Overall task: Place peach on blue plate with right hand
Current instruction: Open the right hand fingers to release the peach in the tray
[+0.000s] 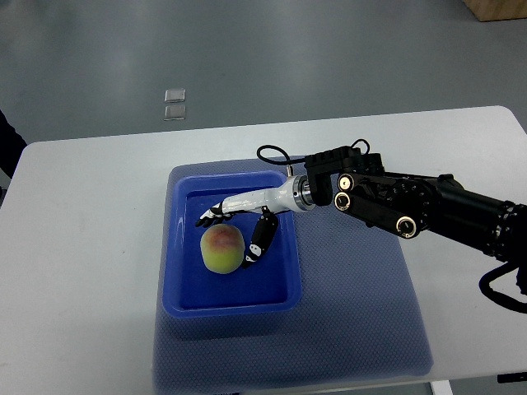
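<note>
A yellow-green peach with a red blush (221, 248) lies in the blue plate (280, 288), a shallow rectangular tray, left of its middle. My right hand (235, 230) reaches in from the right over the plate. Its fingers (211, 216) are stretched out just behind the peach, and its thumb (258, 242) points down along the peach's right side, at or very near its skin. The hand looks open, not closed around the fruit. The left arm is out of view.
The plate stands on a blue textured mat (362, 329) on a white table (90, 247). A dark shape (8, 140) shows at the left edge. Two small clear squares (174, 104) lie on the grey floor behind, and a cardboard box corner (498, 8) shows at top right.
</note>
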Robot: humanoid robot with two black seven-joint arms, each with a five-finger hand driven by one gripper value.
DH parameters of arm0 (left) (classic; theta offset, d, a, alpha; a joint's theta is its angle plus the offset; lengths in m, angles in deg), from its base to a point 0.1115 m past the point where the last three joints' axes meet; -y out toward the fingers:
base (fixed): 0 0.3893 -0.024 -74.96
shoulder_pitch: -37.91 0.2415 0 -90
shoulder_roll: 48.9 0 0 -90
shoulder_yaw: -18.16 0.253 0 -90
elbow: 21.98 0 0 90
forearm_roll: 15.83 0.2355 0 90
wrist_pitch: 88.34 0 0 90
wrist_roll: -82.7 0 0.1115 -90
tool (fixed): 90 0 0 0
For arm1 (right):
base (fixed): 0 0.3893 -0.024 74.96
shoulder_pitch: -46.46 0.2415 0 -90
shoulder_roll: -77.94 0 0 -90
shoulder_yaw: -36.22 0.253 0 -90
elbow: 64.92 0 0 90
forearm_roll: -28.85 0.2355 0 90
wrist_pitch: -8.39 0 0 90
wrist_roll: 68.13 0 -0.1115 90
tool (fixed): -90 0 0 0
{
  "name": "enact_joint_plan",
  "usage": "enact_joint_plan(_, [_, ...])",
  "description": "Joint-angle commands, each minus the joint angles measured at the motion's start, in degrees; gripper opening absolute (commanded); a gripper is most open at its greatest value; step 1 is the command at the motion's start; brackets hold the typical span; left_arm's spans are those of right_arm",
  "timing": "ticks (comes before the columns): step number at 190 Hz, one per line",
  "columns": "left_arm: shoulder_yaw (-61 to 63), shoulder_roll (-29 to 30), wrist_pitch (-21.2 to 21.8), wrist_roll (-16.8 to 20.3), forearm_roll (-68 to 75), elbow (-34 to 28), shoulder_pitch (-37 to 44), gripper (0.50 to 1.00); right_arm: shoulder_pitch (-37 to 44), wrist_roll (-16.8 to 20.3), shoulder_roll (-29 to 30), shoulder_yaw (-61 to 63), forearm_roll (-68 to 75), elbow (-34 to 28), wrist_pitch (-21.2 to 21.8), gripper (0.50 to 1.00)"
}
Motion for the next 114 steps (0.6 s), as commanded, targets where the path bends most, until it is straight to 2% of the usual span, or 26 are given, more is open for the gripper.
enact_joint_plan(1, [0.0, 0.0, 0.1, 0.0, 0.0, 0.0, 0.0, 1.0, -0.1, -0.3, -0.7, 1.2, 1.0, 0.0, -0.2, 0.93])
enact_joint_plan(17, [0.0, 0.0, 0.1, 0.0, 0.0, -0.1, 0.0, 1.0, -0.1, -0.4, -0.8, 2.5, 2.2, 0.0, 0.0, 0.93])
enact_joint_plan(62, [0.0, 0.0, 0.1, 0.0, 0.0, -0.3, 0.0, 1.0, -2.1, -0.2, -4.2, 11.3, 20.4, -0.1, 6.2, 0.93])
enact_joint_plan(114, [0.2, 0.0, 0.1, 0.0, 0.0, -0.4, -0.4, 1.0, -10.5, 0.1, -6.8, 21.6, 35.6, 1.0, 5.0, 0.93])
